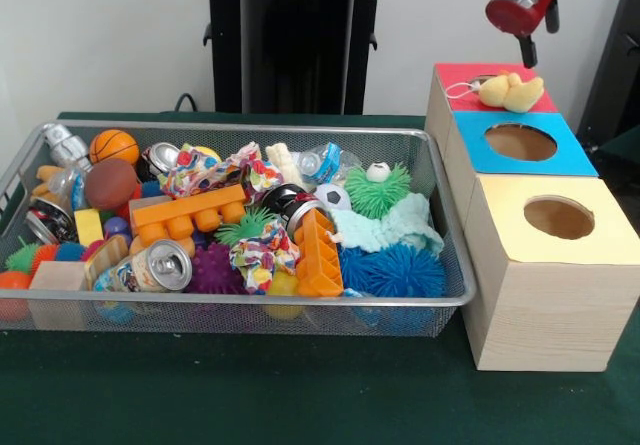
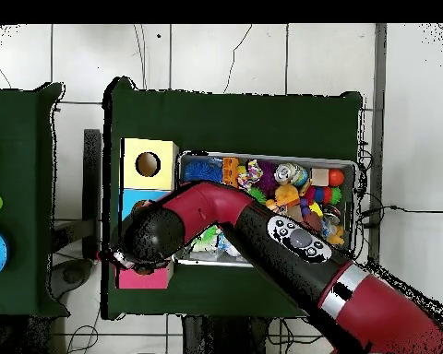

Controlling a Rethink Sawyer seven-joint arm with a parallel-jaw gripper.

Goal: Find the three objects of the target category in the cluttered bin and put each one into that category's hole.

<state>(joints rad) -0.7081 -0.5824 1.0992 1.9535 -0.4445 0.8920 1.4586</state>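
A wire mesh bin [image 1: 250, 301] holds a heap of toys: an orange basketball [image 1: 113, 146], orange building blocks [image 1: 190, 213], a soda can [image 1: 160, 265], a blue spiky ball [image 1: 395, 270], a green spiky ball [image 1: 378, 193] and colourful cloth scrunchies [image 1: 262, 255]. To its right stand three wooden boxes with round holes, topped red [image 1: 465, 75], blue [image 1: 520, 143] and yellow [image 1: 558, 217]. A yellow plush toy [image 1: 512, 91] lies on the red top, over its hole. My gripper [image 1: 526, 37] hangs just above that toy. In the overhead view my arm [image 2: 151, 236] covers the red box [image 2: 144, 277].
A teal cloth [image 1: 395, 227], a soccer ball [image 1: 332, 197], a purple spiky ball [image 1: 215, 268] and a wooden block [image 1: 58, 293] also lie in the bin. The boxes stand against the bin's right wall on a green table cover [image 1: 250, 390]. A second green table [image 2: 13, 198] shows at the overhead view's left.
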